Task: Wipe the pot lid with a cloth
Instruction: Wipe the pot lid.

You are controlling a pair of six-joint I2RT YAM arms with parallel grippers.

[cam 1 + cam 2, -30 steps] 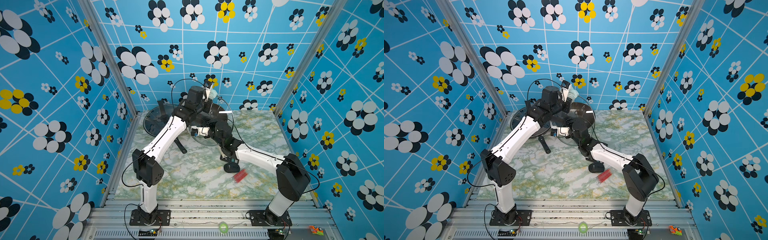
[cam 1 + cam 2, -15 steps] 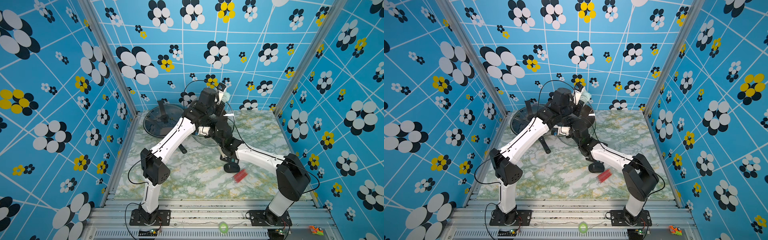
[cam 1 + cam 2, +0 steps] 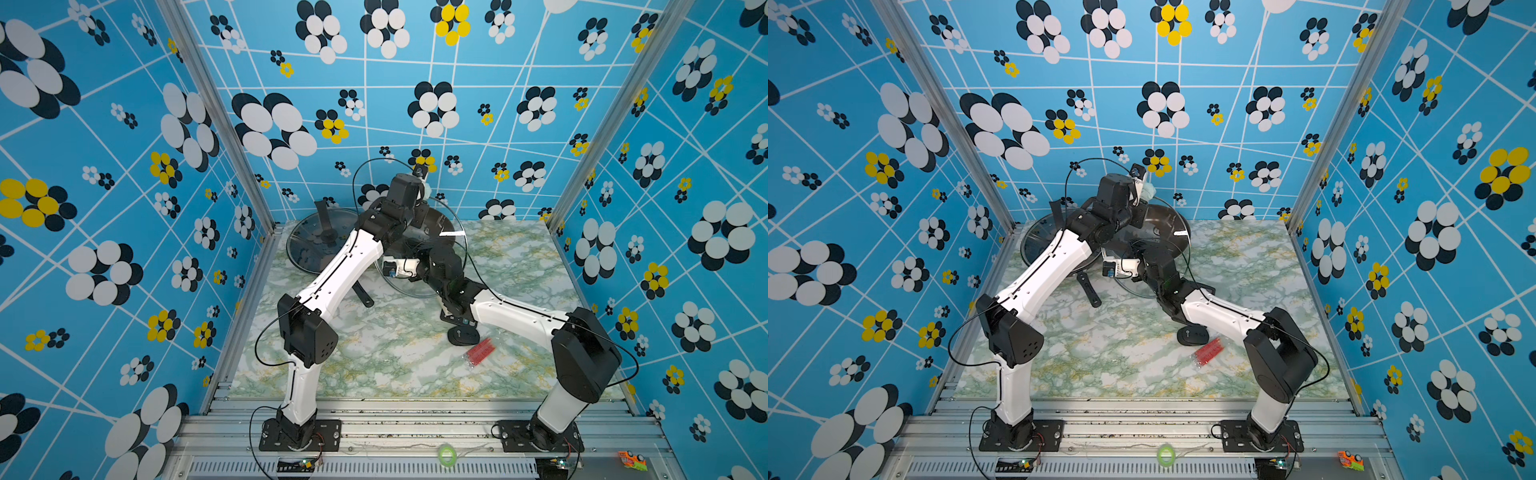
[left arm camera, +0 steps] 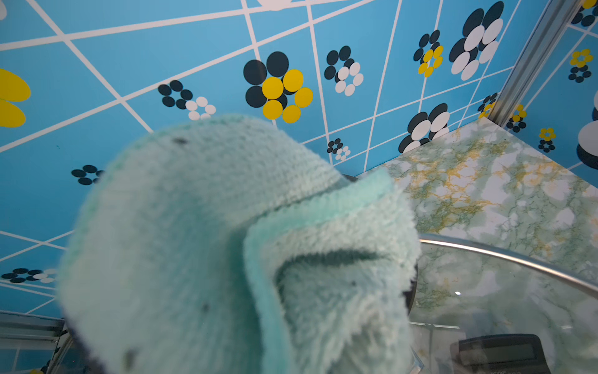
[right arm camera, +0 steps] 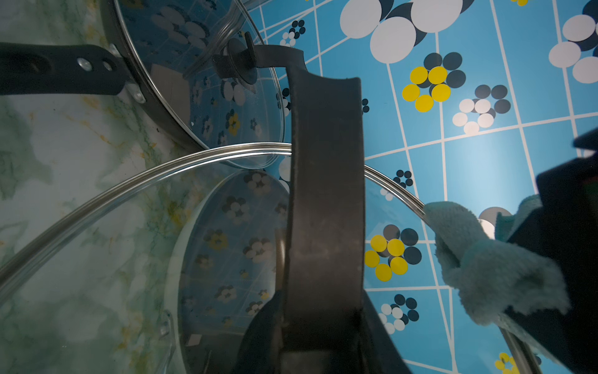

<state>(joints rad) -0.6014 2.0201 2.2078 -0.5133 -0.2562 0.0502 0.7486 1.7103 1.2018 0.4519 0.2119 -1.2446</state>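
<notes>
Two-armed hold, left pincer (image 3: 1141, 192) clamping cloth (image 4: 226, 243) at lid (image 5: 97, 246) rim, right pincer (image 5: 323, 349) gripping handle (image 5: 326, 194), lidded pan (image 5: 152, 107) beside.

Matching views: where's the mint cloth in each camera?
Both top views: cloth, a pale tuft near the back wall, just above the raised glass lid.
Left wrist: cloth close up, filling most of the frame.
Right wrist: cloth at the lid's edge, clear of the dark strap handle.
Shared landmark: the lid's steel rim.
</notes>
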